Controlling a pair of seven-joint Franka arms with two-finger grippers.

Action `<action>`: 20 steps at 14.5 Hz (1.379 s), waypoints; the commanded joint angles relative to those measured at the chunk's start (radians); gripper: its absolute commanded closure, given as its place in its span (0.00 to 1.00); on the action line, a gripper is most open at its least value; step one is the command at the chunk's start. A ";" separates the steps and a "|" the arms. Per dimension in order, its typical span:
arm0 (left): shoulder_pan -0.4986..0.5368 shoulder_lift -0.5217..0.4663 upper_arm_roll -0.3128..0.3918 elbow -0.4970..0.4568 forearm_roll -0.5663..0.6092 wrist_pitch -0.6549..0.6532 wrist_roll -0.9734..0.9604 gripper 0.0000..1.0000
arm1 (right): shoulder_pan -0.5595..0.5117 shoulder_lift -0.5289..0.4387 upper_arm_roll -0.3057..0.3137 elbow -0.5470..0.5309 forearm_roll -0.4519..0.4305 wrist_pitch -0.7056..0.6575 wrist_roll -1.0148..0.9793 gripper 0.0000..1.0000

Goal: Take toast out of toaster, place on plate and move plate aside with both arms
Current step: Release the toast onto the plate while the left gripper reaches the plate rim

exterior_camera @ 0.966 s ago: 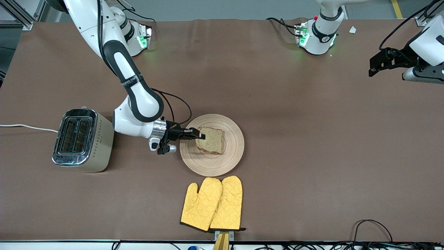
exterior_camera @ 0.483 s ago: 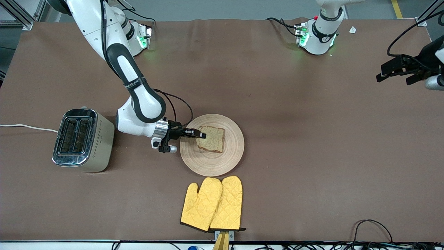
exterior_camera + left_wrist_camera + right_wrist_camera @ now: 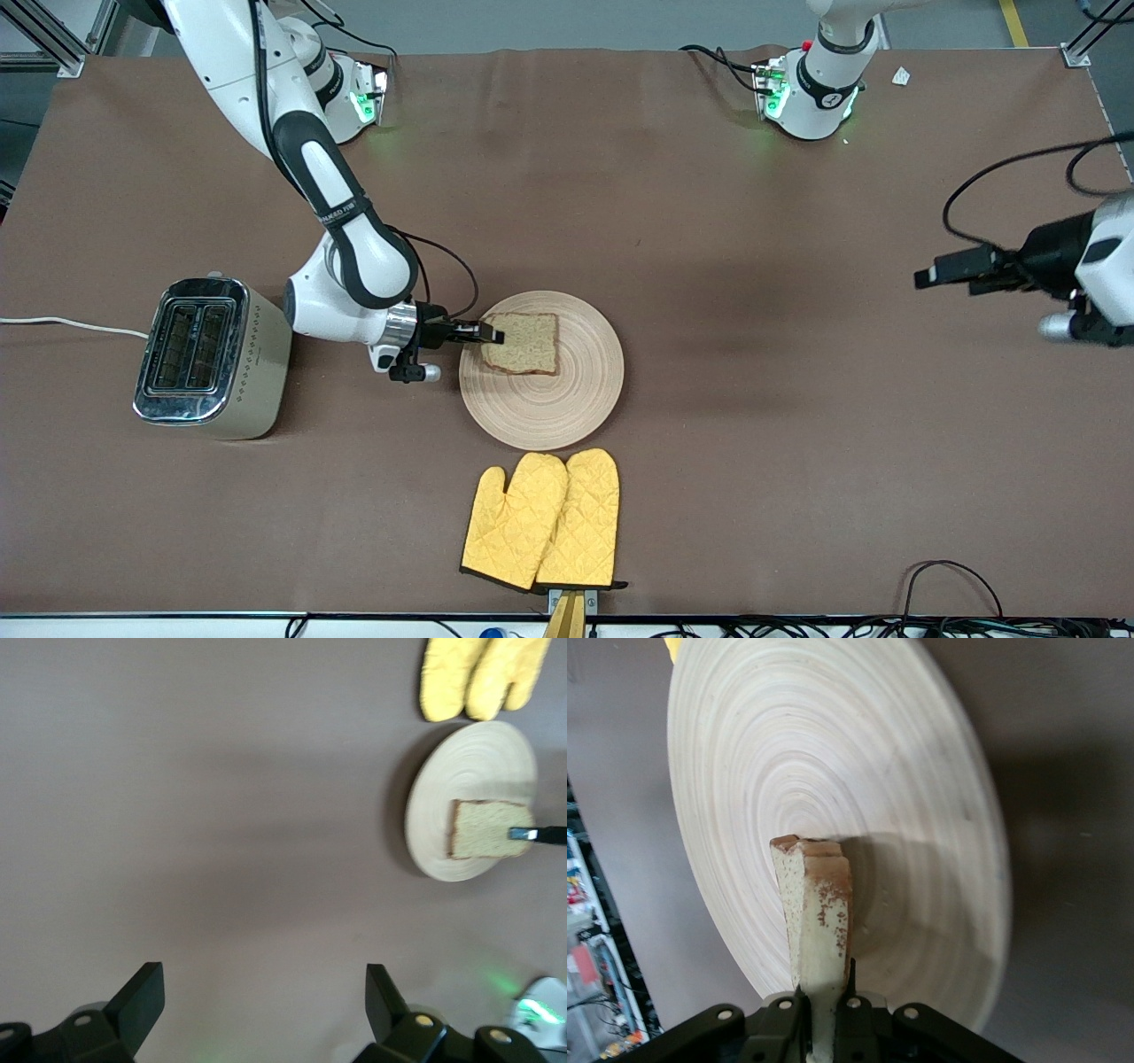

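Observation:
The toast (image 3: 524,344) is a speckled slice with a dark crust, held aslant just over the round pale wooden plate (image 3: 549,412). My right gripper (image 3: 493,337) is shut on the toast's edge on the toaster's side. The right wrist view shows the toast (image 3: 816,912) edge-on between the jaws of the right gripper (image 3: 824,997), casting a shadow on the plate (image 3: 833,762). My left gripper (image 3: 939,276) hangs open over the bare table at the left arm's end, pointing toward the plate. Its own view shows the left gripper (image 3: 263,979) wide apart, with the plate (image 3: 465,757) and toast (image 3: 483,828) far off.
A silver two-slot toaster (image 3: 211,357) stands at the right arm's end, its white cord running off the table. A pair of yellow oven mitts (image 3: 542,518) lies nearer the front camera than the plate, also seen as mitts (image 3: 478,673) in the left wrist view.
The right gripper has drawn the toast a little toward the toaster and the robots' bases. The left gripper has swung along its end of the table and now points at the plate.

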 commanded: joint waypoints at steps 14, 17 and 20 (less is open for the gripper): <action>-0.060 0.451 -0.118 0.009 -0.406 0.250 0.601 0.11 | 0.026 -0.054 -0.029 -0.018 -0.164 -0.056 0.142 0.00; -0.104 0.532 -0.125 0.009 -0.460 0.319 0.725 0.20 | 0.034 -0.054 -0.031 -0.003 -0.167 -0.058 0.170 0.00; -0.143 0.580 -0.127 0.010 -0.466 0.374 0.766 0.30 | 0.008 -0.072 -0.065 -0.004 -0.298 -0.084 0.176 0.00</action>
